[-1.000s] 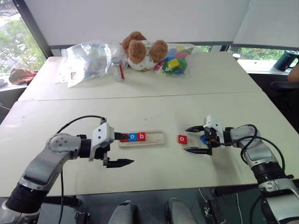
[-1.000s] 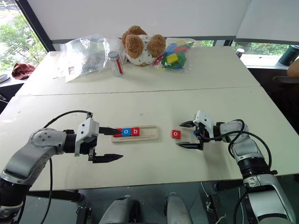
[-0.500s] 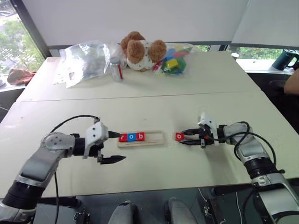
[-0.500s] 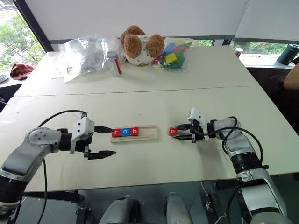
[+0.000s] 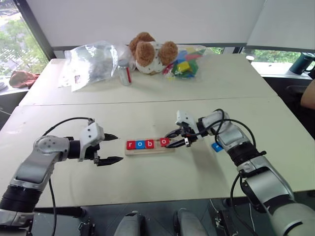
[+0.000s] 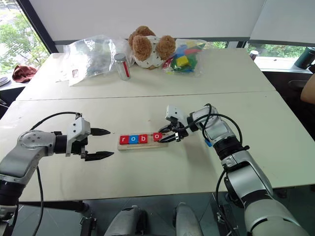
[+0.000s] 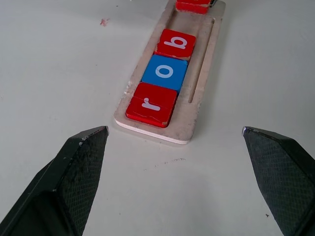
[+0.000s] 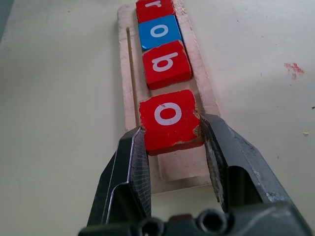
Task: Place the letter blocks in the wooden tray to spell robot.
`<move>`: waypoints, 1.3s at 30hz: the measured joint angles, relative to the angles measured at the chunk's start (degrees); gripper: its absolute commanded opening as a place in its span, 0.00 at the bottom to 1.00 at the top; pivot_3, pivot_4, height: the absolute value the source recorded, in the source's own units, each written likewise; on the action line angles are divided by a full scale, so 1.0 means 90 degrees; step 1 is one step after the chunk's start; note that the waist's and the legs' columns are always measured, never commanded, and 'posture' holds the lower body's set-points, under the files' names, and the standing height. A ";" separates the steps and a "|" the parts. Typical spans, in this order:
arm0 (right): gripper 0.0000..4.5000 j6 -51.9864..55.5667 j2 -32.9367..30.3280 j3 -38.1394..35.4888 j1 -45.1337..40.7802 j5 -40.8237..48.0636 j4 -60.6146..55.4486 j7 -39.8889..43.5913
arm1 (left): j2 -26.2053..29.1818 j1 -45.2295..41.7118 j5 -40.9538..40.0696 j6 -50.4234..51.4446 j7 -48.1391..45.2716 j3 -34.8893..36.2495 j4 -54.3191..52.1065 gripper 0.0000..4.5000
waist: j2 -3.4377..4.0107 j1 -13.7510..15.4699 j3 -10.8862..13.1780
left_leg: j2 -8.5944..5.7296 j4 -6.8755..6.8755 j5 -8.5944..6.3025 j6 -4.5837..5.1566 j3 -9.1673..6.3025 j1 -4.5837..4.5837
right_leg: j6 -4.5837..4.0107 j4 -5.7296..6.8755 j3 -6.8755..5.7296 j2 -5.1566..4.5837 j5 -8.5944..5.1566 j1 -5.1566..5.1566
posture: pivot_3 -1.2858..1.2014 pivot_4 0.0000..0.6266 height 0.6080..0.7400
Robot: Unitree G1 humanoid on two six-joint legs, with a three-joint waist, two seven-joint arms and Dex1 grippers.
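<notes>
The wooden tray [image 5: 170, 149] lies at the table's front middle. Three letter blocks sit in it: red r [image 7: 151, 103], blue o [image 7: 165, 72], red b [image 7: 176, 44]. My right gripper [image 8: 171, 130] is shut on a red o block [image 8: 169, 118]. It holds that block over the tray just past the b, a little skewed and with a small gap. I cannot tell whether the block rests in the groove. A blue letter block [image 5: 216, 146] lies on the table just left of my right forearm, its letter unreadable. My left gripper [image 5: 118, 147] stands open and empty, just off the tray's r end.
At the table's far side are a teddy bear [image 5: 150, 51], a crumpled clear plastic bag [image 5: 91, 60], a small jar [image 5: 124, 73] and a bag of coloured plastic blocks [image 5: 184, 63]. A person's arm [image 5: 308, 94] shows at the right edge.
My right gripper closed on the red o block and carried it left from the bare table to the tray. My left gripper drew back left, away from the tray's end.
</notes>
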 measured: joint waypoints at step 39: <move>0.93 -0.0763 0.0648 0.0084 -0.0251 -0.0606 0.0591 -0.0498 | -0.0569 -0.0034 0.0000 0.0195 0.0430 -0.0066 -0.0347 1.00 | 0.0000 -0.0019 0.0000 | 0.0001 0.0001 0.0017 -0.0030 0.0000 0.0001 | 0.0000 0.0004 0.0000 0.0003 0.0000 -0.0001 | 0.52 0.24 1.00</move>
